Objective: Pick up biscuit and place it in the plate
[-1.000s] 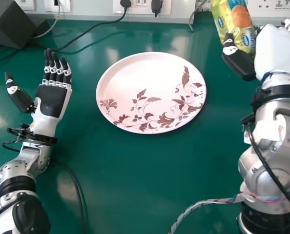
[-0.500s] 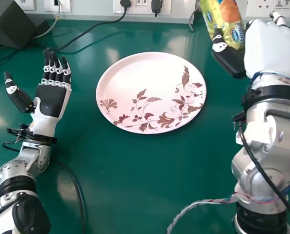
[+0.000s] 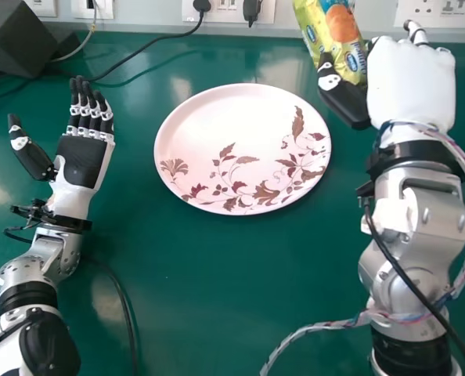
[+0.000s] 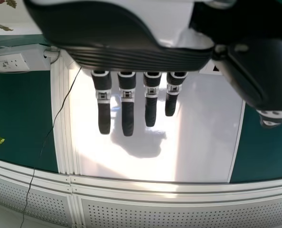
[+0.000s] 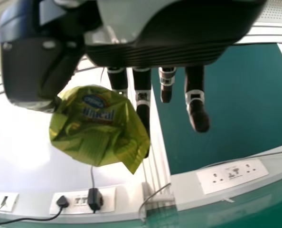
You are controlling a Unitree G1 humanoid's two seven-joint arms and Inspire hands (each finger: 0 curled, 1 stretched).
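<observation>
Head view: at upper right, your right robot hand (image 3: 411,84) is clamped on the biscuit (image 3: 333,37); the plate (image 3: 232,137) lies lower left, so carry that way.

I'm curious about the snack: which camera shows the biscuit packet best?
Right wrist view: the biscuit packet looms large, its crumpled end uncropped. The head view crops its printed front; the left wrist view shows a sliver.

Glossy table (image 3: 217,266) — crinkled plastic wrapper (image 5: 96,133)
</observation>
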